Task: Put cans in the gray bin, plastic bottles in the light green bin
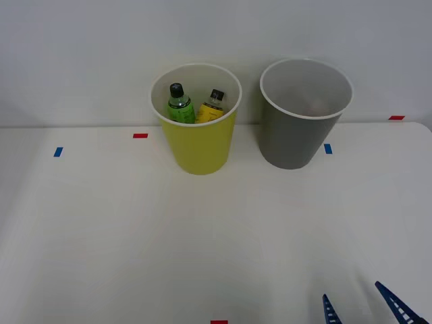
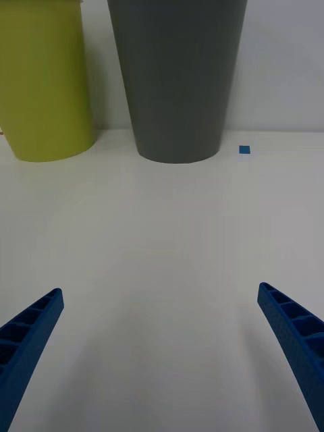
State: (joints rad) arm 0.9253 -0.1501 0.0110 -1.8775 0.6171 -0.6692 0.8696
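Two bins stand side by side at the far edge of the white table (image 1: 135,236), near each other but apart. Light green bin (image 1: 200,145): round, tapered, smooth lime plastic, white inside and rim. Gray bin (image 1: 291,138): same shape and size, dark-gray wall, white inside.

Contents, light green bin: two plastic bottles, both black-capped and upright or nearly so, side by side. One is clear with a green label (image 1: 179,108), the other carries a yellow label (image 1: 212,106). Contents, gray bin: what can be seen of the inside is bare; no can is in sight on the table either.

Right gripper (image 1: 364,305): low at the near right of the table, well apart from both bins, its blue ribbed fingers (image 2: 27,331) spread wide with nothing between them (in the wrist view they sit at the two corners, the gray bin straight ahead).

Markers: small red and blue tape squares on the table, one blue square (image 1: 328,148) just beside the gray bin's base.

State of task, as judged: the bottle part looks done.

Risks, as judged: both bins are light, narrow-footed and smooth, so a forward sweep of the open fingers could nudge or tip one. A toppled green bin would spill its bottles, and their round bodies would roll.
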